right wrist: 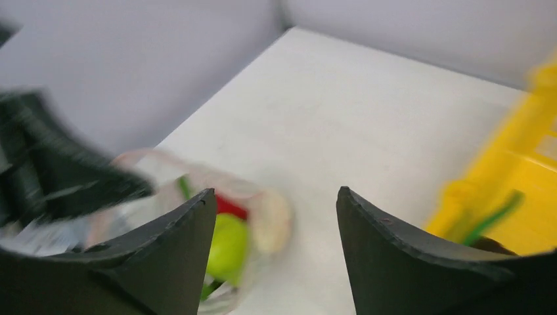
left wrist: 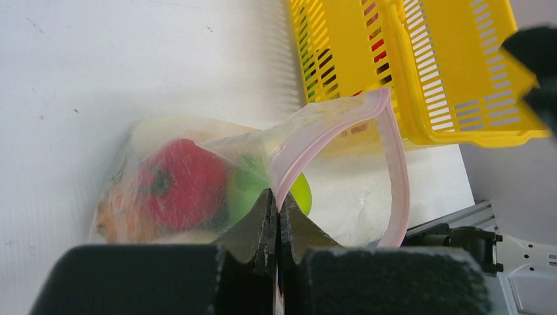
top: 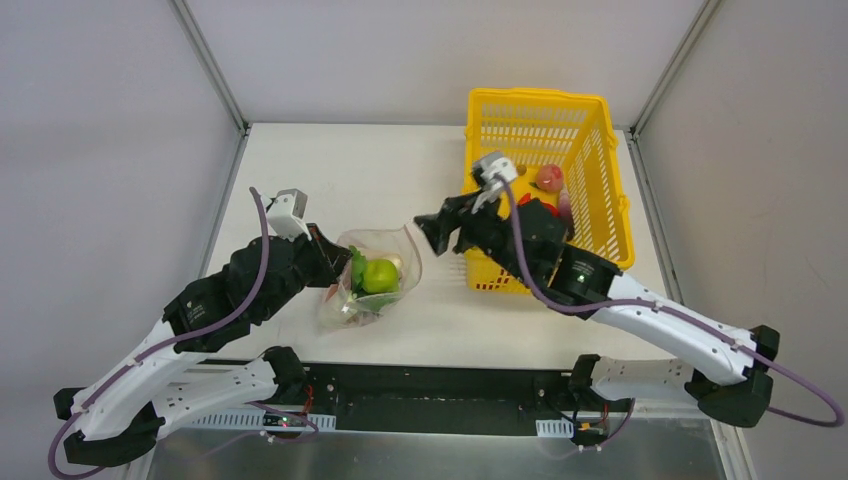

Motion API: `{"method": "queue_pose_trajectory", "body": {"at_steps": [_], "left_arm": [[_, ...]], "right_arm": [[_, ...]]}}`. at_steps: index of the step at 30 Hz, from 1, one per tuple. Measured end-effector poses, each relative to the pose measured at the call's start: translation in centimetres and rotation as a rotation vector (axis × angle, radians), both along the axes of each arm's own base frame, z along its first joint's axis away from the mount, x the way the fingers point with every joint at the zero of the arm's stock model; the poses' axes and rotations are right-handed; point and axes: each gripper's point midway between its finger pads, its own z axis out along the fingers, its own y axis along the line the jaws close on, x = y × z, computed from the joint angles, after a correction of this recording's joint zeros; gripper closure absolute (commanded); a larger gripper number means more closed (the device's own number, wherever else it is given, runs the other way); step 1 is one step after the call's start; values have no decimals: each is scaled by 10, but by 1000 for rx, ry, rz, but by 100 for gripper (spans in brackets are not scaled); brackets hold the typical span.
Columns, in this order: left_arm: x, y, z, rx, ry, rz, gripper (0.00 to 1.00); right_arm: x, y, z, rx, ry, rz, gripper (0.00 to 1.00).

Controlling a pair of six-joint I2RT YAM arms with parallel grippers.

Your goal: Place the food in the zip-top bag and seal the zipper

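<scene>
The clear zip-top bag (top: pixel 372 275) hangs from my left gripper with its mouth held open. Inside it I see a green piece (top: pixel 380 275), a red pepper (left wrist: pixel 180 184) and orange pieces. My left gripper (left wrist: pixel 277 210) is shut on the pink zipper strip (left wrist: pixel 394 157) at the bag's mouth edge; it also shows in the top view (top: pixel 335 262). My right gripper (top: pixel 438 232) is open and empty, hovering between the bag and the yellow basket; in the right wrist view (right wrist: pixel 276 197) the bag (right wrist: pixel 230 230) lies below its left finger. More food (top: pixel 548 178) sits in the basket.
The yellow slotted basket (top: pixel 590 130) stands at the back right of the table, right behind my right arm. White walls enclose the table on both sides and the back. The table's near edge runs by the arm bases.
</scene>
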Motion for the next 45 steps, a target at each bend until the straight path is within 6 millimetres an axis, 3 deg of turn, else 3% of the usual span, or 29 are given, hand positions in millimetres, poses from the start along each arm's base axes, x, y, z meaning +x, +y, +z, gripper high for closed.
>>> {"method": "queue_pose_trajectory", "body": {"at_steps": [3,6,9,13,17,25,33,45], "left_arm": [[0,0,0,-1,-1,0,100],[0,0,0,-1,-1,0,100],[0,0,0,-1,-1,0,100],[0,0,0,-1,-1,0,100],[0,0,0,-1,-1,0,100],[0,0,0,0,0,0,100],[0,0,0,1,1,0,100],[0,0,0,2,1,0,100]], "right_arm": [[48,-57,3,28,42,-263,30],[91,-120,-13,25,119,-497,28],[115,-172,-43,-11,223,-658,28],[129,-212,-88,-63,399,-760,26],[133,-232,-134,-145,568,-802,22],[114,-234,-225,-386,879,-776,27],[110,-242,-260,-482,979,-803,36],[104,-263,-290,-527,1060,-859,39]]}}
